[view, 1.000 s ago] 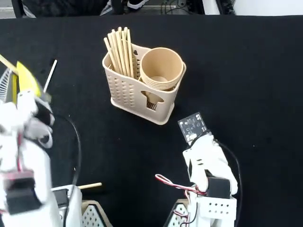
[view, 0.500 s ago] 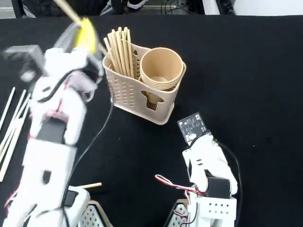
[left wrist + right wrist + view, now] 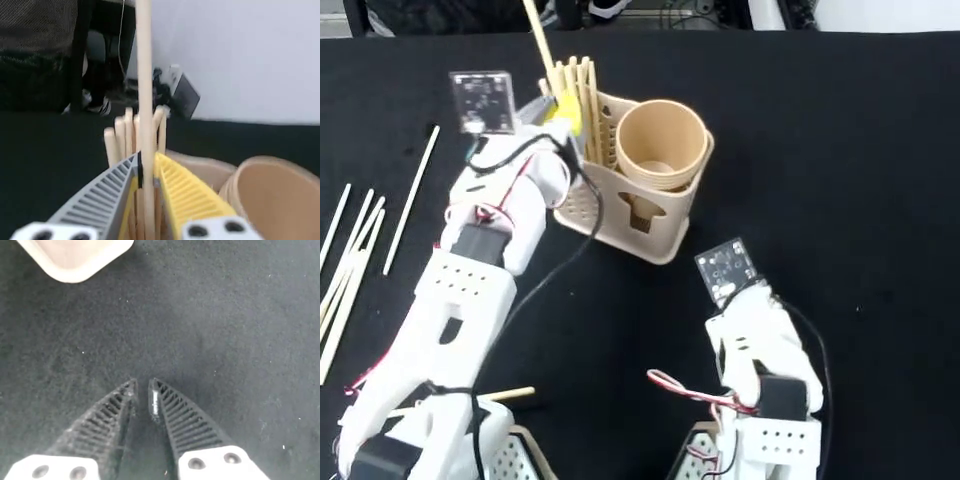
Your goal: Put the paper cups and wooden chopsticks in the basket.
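Fingers of the left gripper (image 3: 563, 108) are clamped on a single wooden chopstick (image 3: 538, 40).

High view: the held stick stands steeply over the beige perforated plastic basket (image 3: 610, 215), at its narrow compartment. A bundle of wooden chopsticks (image 3: 585, 85) stands upright in that compartment. A stack of tan paper cups (image 3: 660, 140) fills the wider compartment beside it. Loose wooden chopsticks (image 3: 348, 275) lie on the black table cloth (image 3: 840, 150), well apart from the basket. The right arm (image 3: 760, 350) sits near the table's front edge.

Left wrist view: the left gripper (image 3: 145, 165) pinches the single wooden chopstick (image 3: 144, 75) between its grey and yellow fingers. The bundle tips (image 3: 125, 135) are just behind it, and a cup rim (image 3: 270, 185) is alongside.

Right wrist view: the right gripper (image 3: 142, 387) has its fingers nearly together, gripping nothing, over bare cloth. A basket corner (image 3: 75, 260) lies ahead of it.
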